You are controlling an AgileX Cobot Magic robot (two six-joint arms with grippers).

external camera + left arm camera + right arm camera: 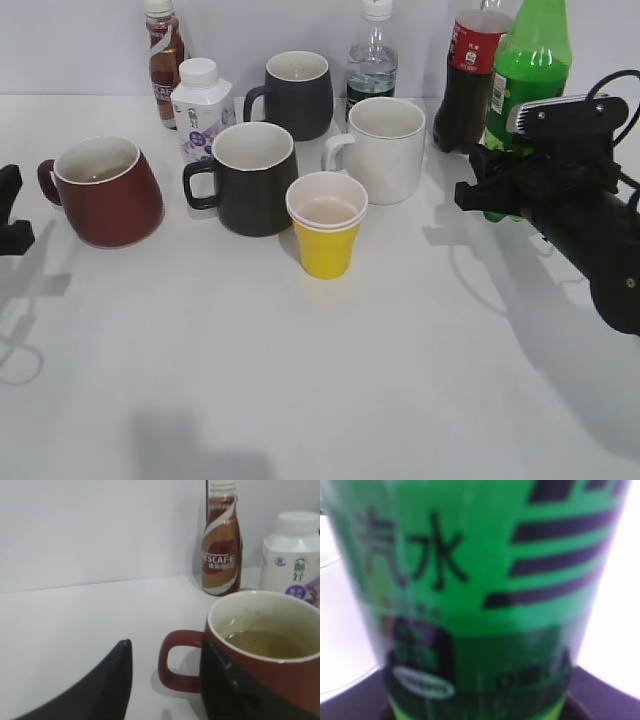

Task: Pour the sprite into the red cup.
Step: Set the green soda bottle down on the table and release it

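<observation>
Exterior: green bottle [533,60] is held upright just above the back right of the tabletop [330,380], touching or just beside the cola bottle [470,75]. Right tool [490,190] is at the bottle's lower body; it grips. Red mug [105,195] sits far left of the bottle, handle pointing left. Left tool [8,210] is just left of the mug.

Left wrist: left tool [167,685] spread open, fingers [100,690] either side of the mug's handle [175,665]; liquid in the mug [265,645]. Coffee bottle [221,545] behind it.

Right wrist: green bottle [470,595] fills the frame, blurred; right tool is closed on it.
</observation>
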